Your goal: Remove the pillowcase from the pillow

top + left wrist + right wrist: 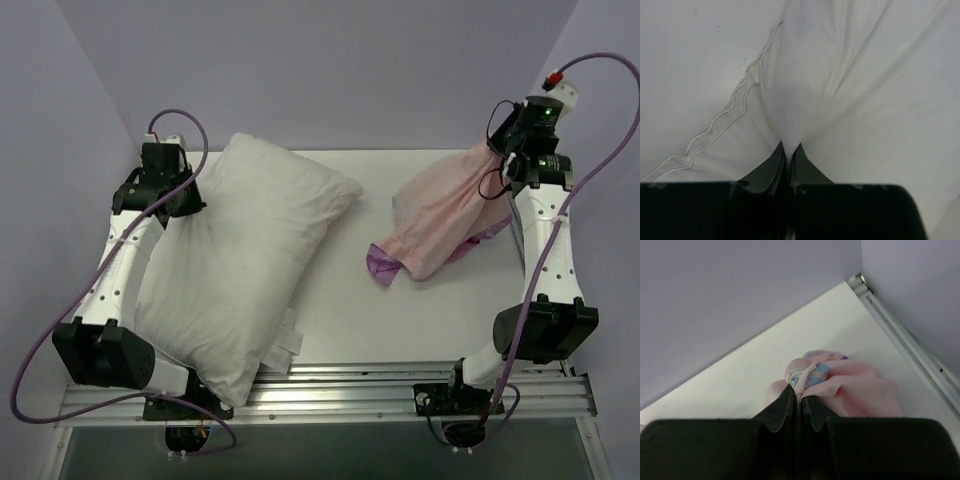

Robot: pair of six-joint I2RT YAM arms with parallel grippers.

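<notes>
left pincer (789,148) pinches plump white pillow (240,260); right pincer (800,393) grips thin pink pillowcase (445,215)

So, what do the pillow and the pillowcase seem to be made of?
The pillow: matte white woven cloth, probably cotton over soft filling; it puckers where the left hand pinches it. The pillowcase: thin matte pink fabric, hanging limp from the right hand.

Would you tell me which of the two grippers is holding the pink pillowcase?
The right gripper: it is shut on the pillowcase, while the left gripper pinches the white pillow instead.
</notes>
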